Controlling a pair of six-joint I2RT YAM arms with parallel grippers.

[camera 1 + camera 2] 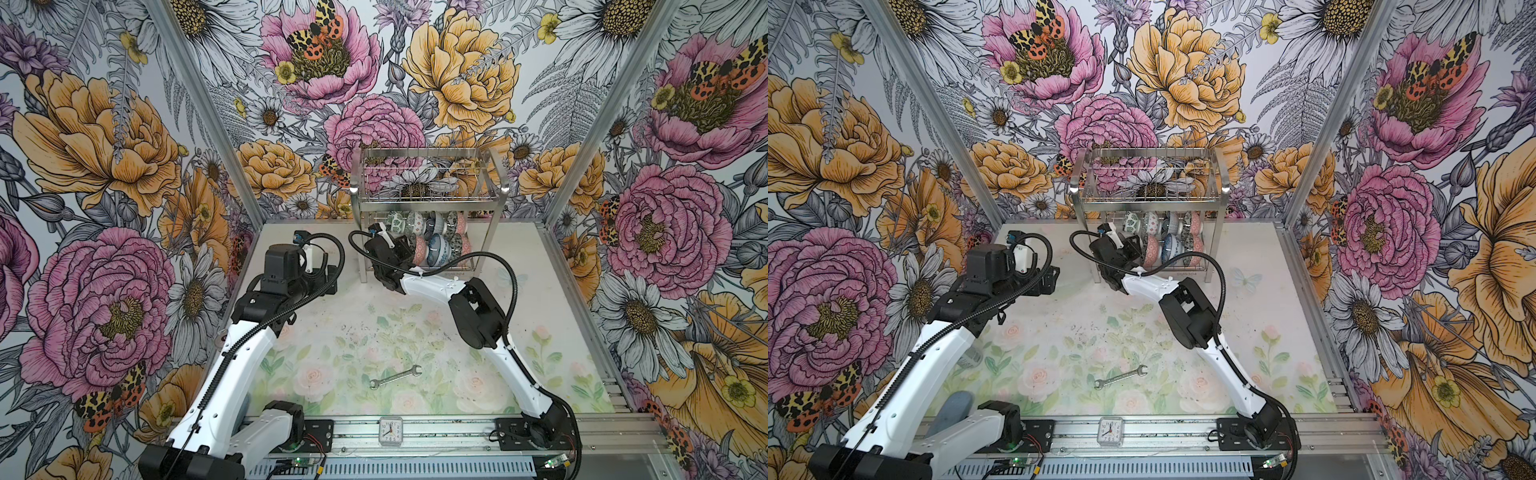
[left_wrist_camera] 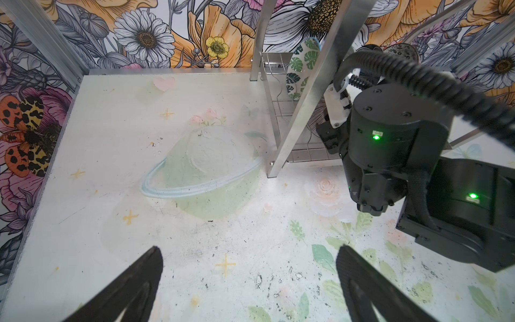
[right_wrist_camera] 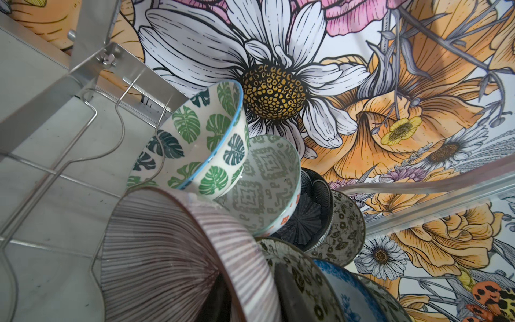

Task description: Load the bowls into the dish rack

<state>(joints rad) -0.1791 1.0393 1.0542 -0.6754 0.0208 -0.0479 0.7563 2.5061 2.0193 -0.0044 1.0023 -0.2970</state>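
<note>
1. The dish rack (image 1: 428,195) is standing at the back of the table (image 1: 332,316), close to the floral wall (image 1: 104,145).
2. The bowls are sitting on edge on the rack's lower shelf in two rows. In a top view the green leaf bowl (image 1: 395,221) is heading the back row at the left end. The pink bowl (image 1: 419,249) and the blue floral bowl (image 1: 438,249) are showing in the front row.
3. The right gripper (image 1: 406,250) is reaching into the left end of the lower shelf, just inside the rack's front left leg (image 1: 360,249), which is crowding its approach.
4. In the right wrist view the mauve-striped bowl (image 3: 167,251) is filling the near frame, just beside the leaf bowl and a grey geometric bowl (image 3: 264,181). The fingers are showing on either side of the striped bowl's wall, but I cannot tell whether this gripper is clamping or letting go.
5. The left gripper (image 2: 249,248) is hovering over bare table to the left of the rack, with its jaws spread wide and nothing between them.
6. A wrench (image 1: 395,376) is lying on the mat near the front, well apart from both arms.
7. A small clock (image 1: 390,431) is sitting on the front rail.
</note>
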